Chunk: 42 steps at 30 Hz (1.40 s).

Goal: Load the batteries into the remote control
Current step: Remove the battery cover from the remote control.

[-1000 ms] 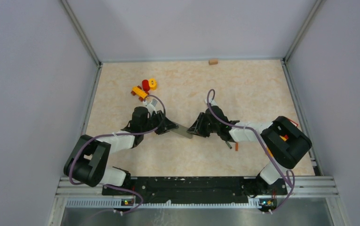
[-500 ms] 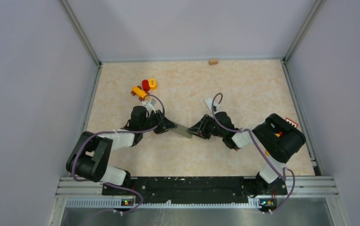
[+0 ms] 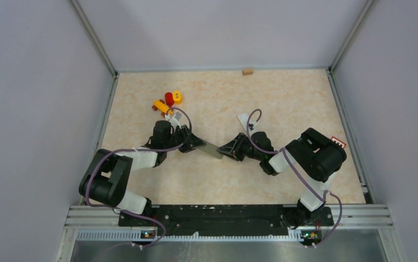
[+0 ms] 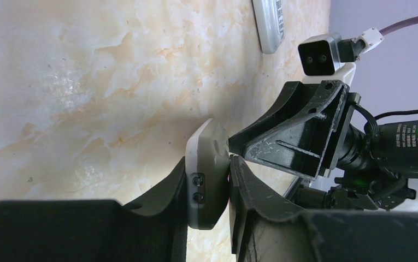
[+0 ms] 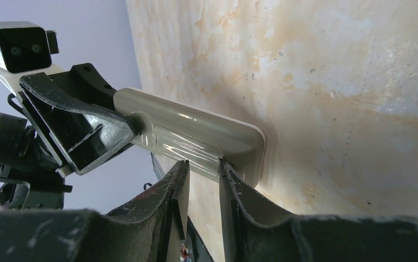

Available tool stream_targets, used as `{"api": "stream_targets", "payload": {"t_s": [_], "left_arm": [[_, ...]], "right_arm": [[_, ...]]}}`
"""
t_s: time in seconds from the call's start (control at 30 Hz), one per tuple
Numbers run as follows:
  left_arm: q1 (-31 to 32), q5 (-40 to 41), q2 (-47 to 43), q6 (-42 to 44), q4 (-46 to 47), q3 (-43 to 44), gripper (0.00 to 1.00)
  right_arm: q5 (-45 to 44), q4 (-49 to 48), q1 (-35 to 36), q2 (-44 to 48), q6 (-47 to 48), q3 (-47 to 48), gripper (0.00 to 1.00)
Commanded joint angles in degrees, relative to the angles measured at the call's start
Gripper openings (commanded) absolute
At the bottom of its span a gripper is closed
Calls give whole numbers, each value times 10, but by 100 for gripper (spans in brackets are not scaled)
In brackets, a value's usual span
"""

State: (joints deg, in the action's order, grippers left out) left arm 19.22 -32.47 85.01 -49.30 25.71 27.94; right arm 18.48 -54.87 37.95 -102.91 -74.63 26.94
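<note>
Marbled table point(image 3: 283, 98), toy blocks point(image 3: 169, 101), wooden cube point(image 3: 247, 71)

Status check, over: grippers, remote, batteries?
Left gripper shut on one end of remote. Right gripper part open, fingers at closed battery cover. Batteries not in view. Toy blocks apart, beyond left arm.

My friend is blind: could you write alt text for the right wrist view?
A beige remote, back up, is held over a marbled table, with two sets of black jaws at it: the right arm's, slightly apart, touch its back at the battery cover, the left arm's grip its far end.
</note>
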Motion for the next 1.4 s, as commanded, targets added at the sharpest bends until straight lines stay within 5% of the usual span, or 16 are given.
{"api": "stream_targets", "payload": {"t_s": [0.0, 0.67, 1.17, 1.37], "left_arm": [[49, 27, 29, 44, -148, -20, 0], [49, 70, 9, 51, -195, -15, 0], [49, 63, -16, 77, -250, 13, 0], [49, 58, -31, 110, -309, 42, 0]], "right_arm": [[32, -142, 28, 24, -10, 17, 27], [-19, -219, 13, 51, -45, -42, 27], [-71, 11, -24, 138, 51, -26, 28], [-157, 220, -31, 181, 146, 26, 31]]}}
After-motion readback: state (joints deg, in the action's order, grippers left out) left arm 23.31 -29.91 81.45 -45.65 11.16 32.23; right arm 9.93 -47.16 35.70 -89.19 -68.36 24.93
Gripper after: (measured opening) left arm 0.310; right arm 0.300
